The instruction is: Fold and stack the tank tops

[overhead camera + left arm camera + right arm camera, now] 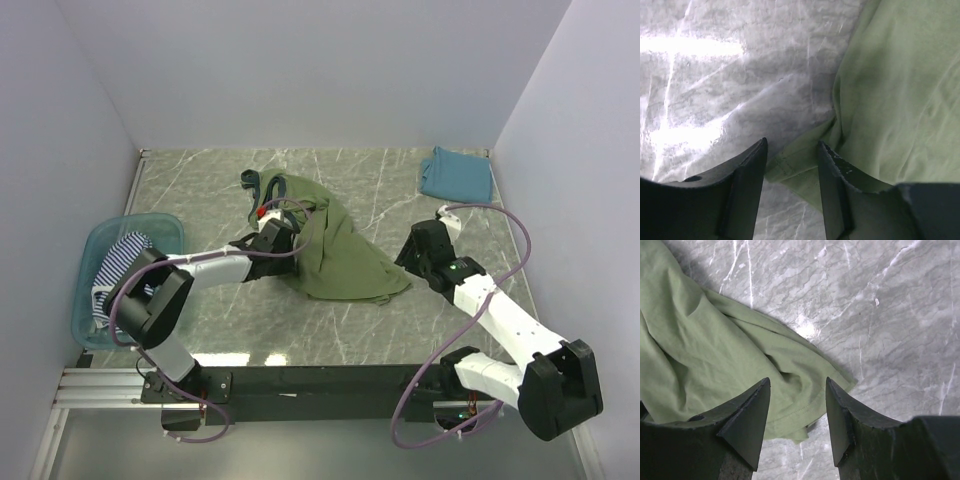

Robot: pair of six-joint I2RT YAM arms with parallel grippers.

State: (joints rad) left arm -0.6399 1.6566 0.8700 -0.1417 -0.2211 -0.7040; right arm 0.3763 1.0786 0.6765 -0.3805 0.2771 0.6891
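So your olive-green top (340, 255) is the one in play. It's lying rumpled and only half spread on the table (300, 335), with the straps and dark trim bunched at its far-left end. Your left gripper (792, 145) sits low at the green top's left edge, jaws apart, with a strip of hem lying right in the gap. To me that looks lined up for a pinch, not clamped on anything yet. Your right gripper (797, 382) hovers over the green top's near-right corner, jaws apart too and holding nothing. The pairing makes sense: one arm on each side of the cloth, so you can pull it flat before folding. The teal-blue top (455, 173) sits folded well off to the green top's far right, I'd guess as the base of the stack. The striped top (120, 258) is heaped in the tub (150, 222) well to its left, waiting its turn. I'd call the job roughly a third done.
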